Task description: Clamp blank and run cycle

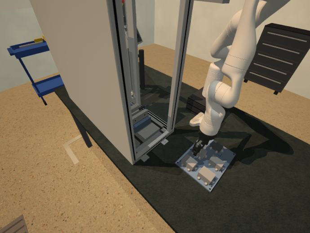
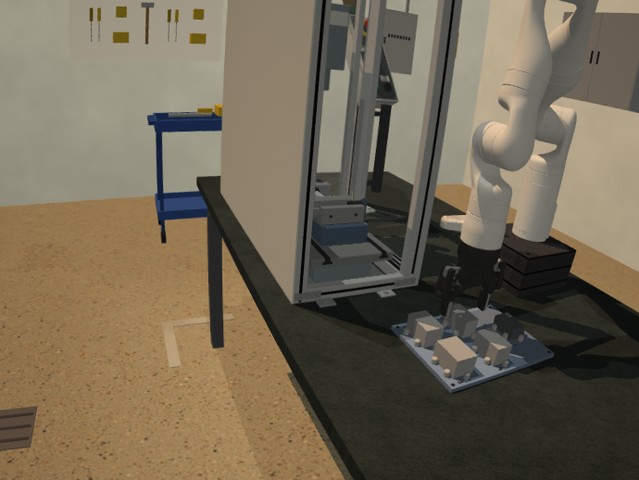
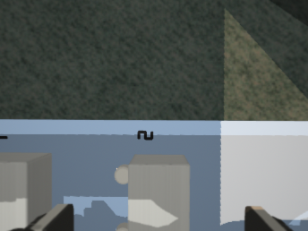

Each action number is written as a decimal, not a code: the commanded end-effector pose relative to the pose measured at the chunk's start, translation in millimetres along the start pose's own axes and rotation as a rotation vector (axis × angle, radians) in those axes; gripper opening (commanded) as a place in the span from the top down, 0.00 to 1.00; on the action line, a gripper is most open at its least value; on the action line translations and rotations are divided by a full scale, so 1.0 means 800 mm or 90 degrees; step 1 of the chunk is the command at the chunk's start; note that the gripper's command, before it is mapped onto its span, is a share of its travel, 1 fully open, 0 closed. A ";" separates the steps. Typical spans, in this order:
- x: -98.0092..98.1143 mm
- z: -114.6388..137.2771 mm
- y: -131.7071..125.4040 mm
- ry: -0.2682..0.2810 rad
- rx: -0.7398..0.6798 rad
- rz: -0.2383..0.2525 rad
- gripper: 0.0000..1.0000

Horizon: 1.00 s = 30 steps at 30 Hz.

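Blank still to be loaded

Guard: we see no blank in the vise. Clamping, door, cycle remain. Plate: blanks and dark setting master aboard. Gripper: fingers apart, astride the number-two blank, unclamped.

My arm is creamy white, smooth and rounded, with thin seam lines ringing its tubular links and bulging elbows. Below its pale wrist I wear a black gripper, angular and jointed, with two slim fingers. My base is a dark, blocky stack.
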<state>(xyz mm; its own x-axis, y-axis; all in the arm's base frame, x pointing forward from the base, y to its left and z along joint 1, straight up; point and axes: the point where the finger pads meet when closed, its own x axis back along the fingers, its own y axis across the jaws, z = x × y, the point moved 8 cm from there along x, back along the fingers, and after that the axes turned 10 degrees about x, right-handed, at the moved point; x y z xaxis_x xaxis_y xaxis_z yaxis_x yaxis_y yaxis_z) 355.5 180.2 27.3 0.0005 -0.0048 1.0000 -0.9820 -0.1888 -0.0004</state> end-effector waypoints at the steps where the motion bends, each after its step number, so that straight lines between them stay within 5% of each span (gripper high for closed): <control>1: 0.001 0.000 -0.001 0.000 0.000 0.001 0.00; 2: 0.001 0.000 -0.001 0.000 0.000 0.001 0.00; 3: 0.001 0.000 -0.001 0.000 0.000 0.001 0.90; 30: 0.003 0.000 -0.001 0.000 0.000 0.001 0.90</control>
<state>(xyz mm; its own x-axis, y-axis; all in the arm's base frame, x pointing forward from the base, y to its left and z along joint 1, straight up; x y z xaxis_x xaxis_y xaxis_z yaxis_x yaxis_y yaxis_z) 355.5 180.2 29.0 0.0003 -0.0049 1.0000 -0.9820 -0.1888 -0.0006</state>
